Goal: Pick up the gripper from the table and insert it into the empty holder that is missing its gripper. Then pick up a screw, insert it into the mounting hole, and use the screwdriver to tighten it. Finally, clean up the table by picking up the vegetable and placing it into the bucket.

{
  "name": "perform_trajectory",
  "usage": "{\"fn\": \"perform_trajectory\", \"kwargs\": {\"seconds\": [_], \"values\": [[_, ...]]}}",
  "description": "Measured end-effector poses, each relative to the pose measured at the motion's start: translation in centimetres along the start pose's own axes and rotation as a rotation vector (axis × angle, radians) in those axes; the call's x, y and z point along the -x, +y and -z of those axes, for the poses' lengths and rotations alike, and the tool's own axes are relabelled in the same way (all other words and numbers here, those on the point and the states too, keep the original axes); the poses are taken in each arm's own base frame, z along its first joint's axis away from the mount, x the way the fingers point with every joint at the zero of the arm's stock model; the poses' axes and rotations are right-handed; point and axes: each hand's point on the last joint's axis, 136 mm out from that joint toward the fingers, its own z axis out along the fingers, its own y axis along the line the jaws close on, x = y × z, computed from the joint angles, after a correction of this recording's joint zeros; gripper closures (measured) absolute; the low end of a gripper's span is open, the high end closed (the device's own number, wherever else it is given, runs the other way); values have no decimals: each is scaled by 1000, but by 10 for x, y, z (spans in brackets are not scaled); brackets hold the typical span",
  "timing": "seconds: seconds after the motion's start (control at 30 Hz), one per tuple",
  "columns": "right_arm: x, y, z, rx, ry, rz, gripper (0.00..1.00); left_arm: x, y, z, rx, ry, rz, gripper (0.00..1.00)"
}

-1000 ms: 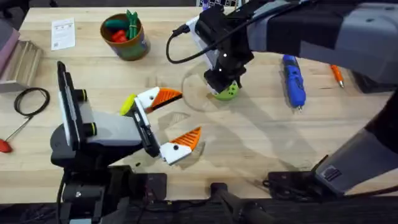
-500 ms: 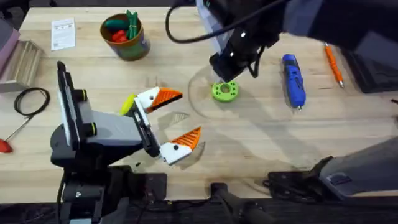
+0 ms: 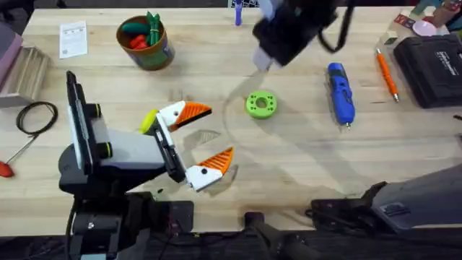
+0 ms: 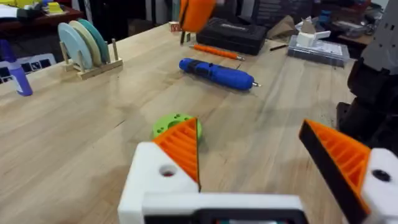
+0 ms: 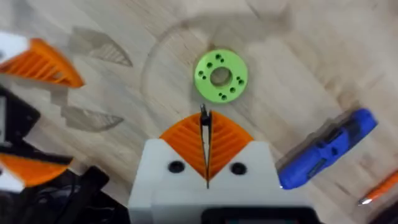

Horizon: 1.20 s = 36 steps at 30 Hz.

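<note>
Screw step: my right gripper (image 5: 205, 127) pinched shut on a thin screw (image 5: 203, 114).
Left gripper (image 3: 193, 141) wide open, empty; next, carry screw away from the holder (image 3: 199, 174).

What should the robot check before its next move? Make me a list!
1. Right gripper shut on a small dark piece: ok.
2. That piece is a screw: cannot tell.
3. Left gripper open, both orange tips on: ok.
4. Hole in the holder looks empty: ok.
5. Screwdriver lies free on the table: ok.
6. Green disc sits apart from both grippers: ok.
</note>
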Motion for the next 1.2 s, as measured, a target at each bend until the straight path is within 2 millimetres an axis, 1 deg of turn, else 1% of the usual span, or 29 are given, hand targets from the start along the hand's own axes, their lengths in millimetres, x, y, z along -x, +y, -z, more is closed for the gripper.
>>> {"fn": "perform_trajectory", "kwargs": {"seconds": [0.1,0.17,0.23,0.3,0.4,0.53,0.6,0.7,0.73,0.83,1.0,1.1,1.2], "values": [[15,10,29,2,-83,98,995,0,0,0,0,0,0,15],[23,21,44,5,-134,172,995,0,0,0,0,0,0,15],[29,38,57,13,-179,273,995,0,0,0,0,0,0,15],[31,56,63,25,-203,365,995,0,0,0,0,0,0,15],[31,85,66,46,-226,514,995,0,0,0,0,0,0,15],[29,116,66,67,-238,686,995,0,0,0,0,0,0,15],[28,124,62,70,-232,745,995,0,0,0,0,0,0,15],[31,128,52,70,-216,802,995,0,0,0,0,0,0,14],[38,131,41,67,-209,841,995,0,0,0,0,0,0,14],[46,135,31,63,-211,884,995,0,0,0,0,0,0,14],[55,140,26,54,-237,942,995,0,0,0,0,0,0,14],[57,141,27,50,-247,962,995,0,0,0,0,0,0,16],[57,142,23,52,-240,984,995,0,0,0,0,0,0,15]]}}
